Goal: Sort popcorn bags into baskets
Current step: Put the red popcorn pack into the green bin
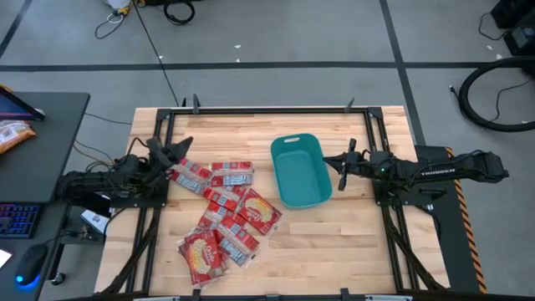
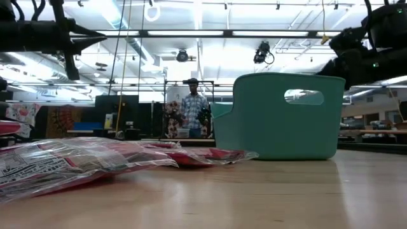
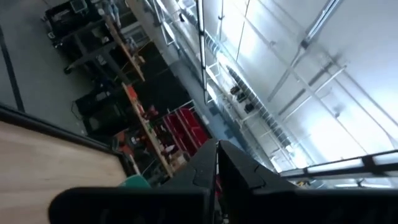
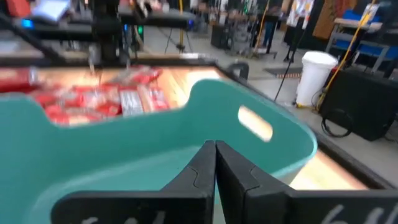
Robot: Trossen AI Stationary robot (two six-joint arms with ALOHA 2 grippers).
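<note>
Several red popcorn bags [image 1: 226, 209] lie flat in an overlapping pile on the left half of the wooden table, also in the low view [image 2: 95, 159] and far off in the right wrist view [image 4: 93, 99]. The teal basket [image 1: 301, 171] stands upright right of centre, with its handle cutout [image 2: 304, 97] facing the near side. My left gripper [image 1: 185, 144] is shut and raised above the pile's far left end, tipped upward toward the ceiling [image 3: 216, 152]. My right gripper [image 1: 330, 160] is shut and hovers just right of the basket's rim [image 4: 155, 143], touching nothing [image 4: 216, 149].
Black frame rails [image 1: 159, 209] run along the table's left and right sides. A desk at the left holds a keyboard and an orange snack bag [image 1: 12, 134]. A person [image 2: 193, 108] stands far behind the table. Bare wood [image 1: 351, 242] shows at the near right.
</note>
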